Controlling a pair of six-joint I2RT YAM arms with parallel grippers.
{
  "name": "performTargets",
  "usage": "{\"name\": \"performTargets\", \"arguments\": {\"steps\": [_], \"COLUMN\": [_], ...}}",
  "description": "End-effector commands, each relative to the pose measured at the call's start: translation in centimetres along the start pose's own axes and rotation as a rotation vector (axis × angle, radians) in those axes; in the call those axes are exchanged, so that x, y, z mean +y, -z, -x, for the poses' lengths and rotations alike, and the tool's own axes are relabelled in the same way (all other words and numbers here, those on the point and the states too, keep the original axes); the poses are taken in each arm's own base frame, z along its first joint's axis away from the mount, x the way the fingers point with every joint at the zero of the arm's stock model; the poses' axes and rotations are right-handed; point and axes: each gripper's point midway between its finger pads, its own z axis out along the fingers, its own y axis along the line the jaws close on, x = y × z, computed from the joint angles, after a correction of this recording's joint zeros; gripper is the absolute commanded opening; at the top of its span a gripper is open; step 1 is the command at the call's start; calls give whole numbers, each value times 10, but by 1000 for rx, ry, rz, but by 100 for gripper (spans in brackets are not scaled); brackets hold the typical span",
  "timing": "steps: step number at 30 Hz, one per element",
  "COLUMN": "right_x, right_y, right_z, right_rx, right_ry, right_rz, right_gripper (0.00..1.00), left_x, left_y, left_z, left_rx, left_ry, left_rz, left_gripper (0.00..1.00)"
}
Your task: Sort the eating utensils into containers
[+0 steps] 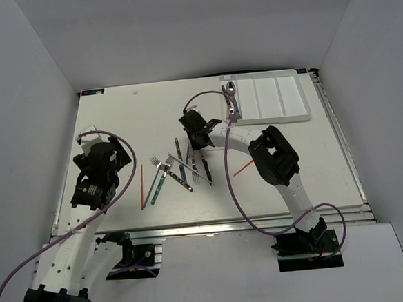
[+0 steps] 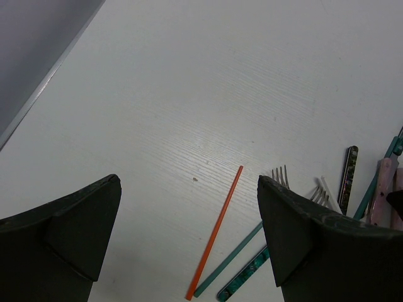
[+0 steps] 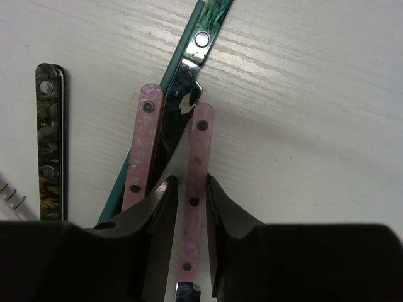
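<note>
Pink-handled utensil point(image 3: 200, 141) lies flat, the right pincer point(image 3: 192, 189) closing on it.

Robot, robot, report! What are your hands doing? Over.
Left gripper open, empty. Right gripper straddling pink handle, grip unconfirmed. Crowding it: second pink handle, teal-handled utensil.

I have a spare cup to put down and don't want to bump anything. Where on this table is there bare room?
Bare: the far-left table behind the left arm, and the right side past the right arm. Crowded: the centre, where the utensil pile lies and the right gripper is closing on a pink-handled utensil.
</note>
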Motion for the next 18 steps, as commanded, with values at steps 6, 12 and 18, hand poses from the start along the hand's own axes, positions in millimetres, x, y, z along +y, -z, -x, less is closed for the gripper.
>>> {"name": "performTargets", "arguments": {"steps": [6,12,18], "right_x": [-6,-1,1], "right_y": [1,26,67], "right_z": [4,24,62], "right_rx": [-15,-83,-199], "right_ry": [-32,-115,-171], "right_rz": [-41,9,69], "right_gripper": [12,1,0], "left_x": [-2,-2,-1], "left_y": [3,3,3], "left_z": [1,0,1], "left_rx": [-9,-8,-12], "left_ry": [1,0,4], "left_rz": [-19,-19,-17], "left_gripper": [98,98,98]}}
